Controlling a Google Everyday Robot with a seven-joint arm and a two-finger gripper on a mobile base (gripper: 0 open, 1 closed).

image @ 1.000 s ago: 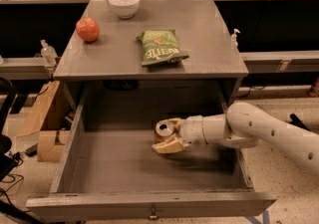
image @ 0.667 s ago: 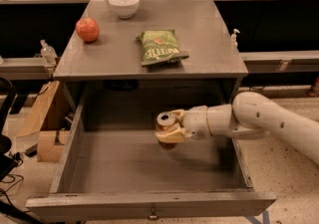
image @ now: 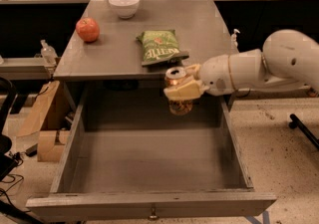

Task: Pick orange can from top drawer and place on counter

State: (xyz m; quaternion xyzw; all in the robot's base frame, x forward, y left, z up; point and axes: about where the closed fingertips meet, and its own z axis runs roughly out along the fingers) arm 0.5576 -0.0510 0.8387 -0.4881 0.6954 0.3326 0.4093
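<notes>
The orange can (image: 177, 91), orange-brown with a silver top, hangs upright in my gripper (image: 181, 87). The gripper is shut on the can and holds it above the open top drawer (image: 149, 168), just in front of the counter's front edge. The arm reaches in from the right. The drawer is pulled fully out and shows a bare grey floor; its knob (image: 153, 214) sits on the front panel. The counter (image: 114, 49) is the grey tabletop behind the can.
On the counter lie a green chip bag (image: 158, 45) near the front edge, a red apple (image: 87, 29) at the left and a white bowl (image: 124, 5) at the back. Cardboard boxes (image: 42, 123) stand on the floor left of the cabinet.
The gripper has lifted the can up out of the drawer, from near the drawer floor to the height of the counter's front edge.
</notes>
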